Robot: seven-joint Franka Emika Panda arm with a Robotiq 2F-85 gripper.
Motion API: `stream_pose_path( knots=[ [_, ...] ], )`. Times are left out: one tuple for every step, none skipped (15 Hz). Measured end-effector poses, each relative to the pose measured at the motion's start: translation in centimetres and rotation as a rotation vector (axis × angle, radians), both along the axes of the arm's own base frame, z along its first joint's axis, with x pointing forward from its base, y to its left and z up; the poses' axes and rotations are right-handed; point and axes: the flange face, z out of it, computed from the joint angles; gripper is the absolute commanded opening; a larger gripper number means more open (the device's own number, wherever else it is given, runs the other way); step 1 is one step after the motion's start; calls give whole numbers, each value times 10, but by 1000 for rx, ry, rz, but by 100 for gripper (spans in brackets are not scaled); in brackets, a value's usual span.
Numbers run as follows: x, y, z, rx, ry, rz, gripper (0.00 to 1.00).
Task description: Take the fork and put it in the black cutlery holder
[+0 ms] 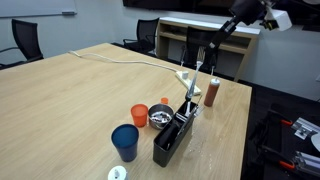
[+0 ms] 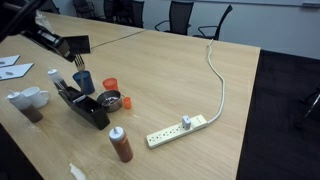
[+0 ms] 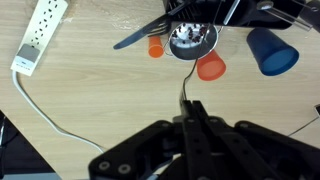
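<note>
Tool (image 3: 192,106) clamps the fork (image 2: 78,62), which hangs below it.

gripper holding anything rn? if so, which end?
Yes. The gripper is shut on the fork, pinching it at the tine end. The handle appears to hang down below the fingers, clear of the table.

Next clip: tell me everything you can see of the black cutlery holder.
The black cutlery holder is a long, narrow, matte black box, open on top, standing upright on the wooden table. A cream-handled utensil sticks up from one end. The metal cup and blue cup sit close beside it. The fork, held in the gripper, is not yet inside.
</note>
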Motion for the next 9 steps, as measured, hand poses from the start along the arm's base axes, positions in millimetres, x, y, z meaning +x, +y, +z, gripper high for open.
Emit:
stream_pose_path(
  knots=[
    [4,1,-4,4,-13,-1,1],
    [8,3,-8,7,-22,0,1],
    [11,5,-12,10,-29,2,1],
    [14,7,-16,11,-30,4,1],
    [16,9,-21,12,-31,7,1],
    [17,10,-25,12,-28,8,1],
    [19,11,-29,12,-24,8,1],
    [19,10,-32,12,-20,7,1],
    [20,10,-34,12,-16,5,1]
  ],
)
